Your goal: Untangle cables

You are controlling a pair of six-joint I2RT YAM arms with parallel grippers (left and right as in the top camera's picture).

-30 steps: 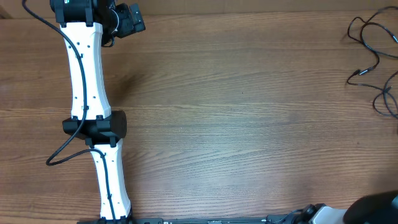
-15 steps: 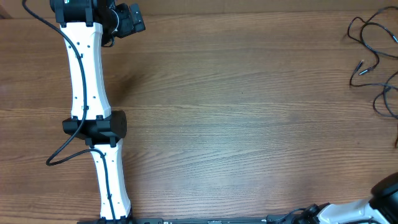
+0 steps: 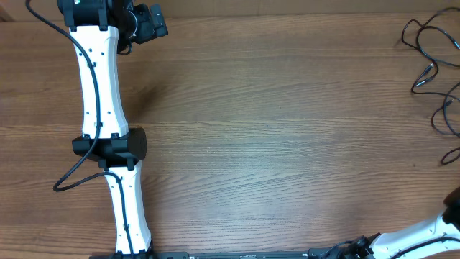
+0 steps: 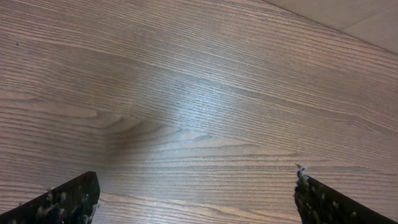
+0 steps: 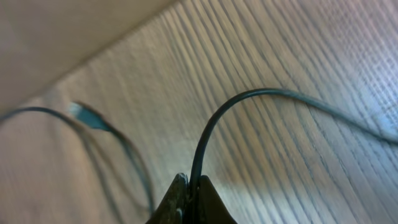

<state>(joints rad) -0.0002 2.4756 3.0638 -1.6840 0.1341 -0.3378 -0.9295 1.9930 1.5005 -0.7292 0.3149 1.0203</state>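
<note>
Black cables (image 5: 195, 165) tangled, count unclear, one pinched in right claw (image 5: 189, 193), left claw (image 4: 196, 199) spread wide, empty

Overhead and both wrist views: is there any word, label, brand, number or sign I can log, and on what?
None readable. The left arm, the table and the cables carry no visible text. The right wrist view is blurred; the right hand, pinching one cable, shows no marking.

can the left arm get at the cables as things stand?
Probably not. The left gripper hangs open at the far-left corner, while the cables lie at the far-right edge. Nothing blocks it; the right gripper holds a strand.
</note>
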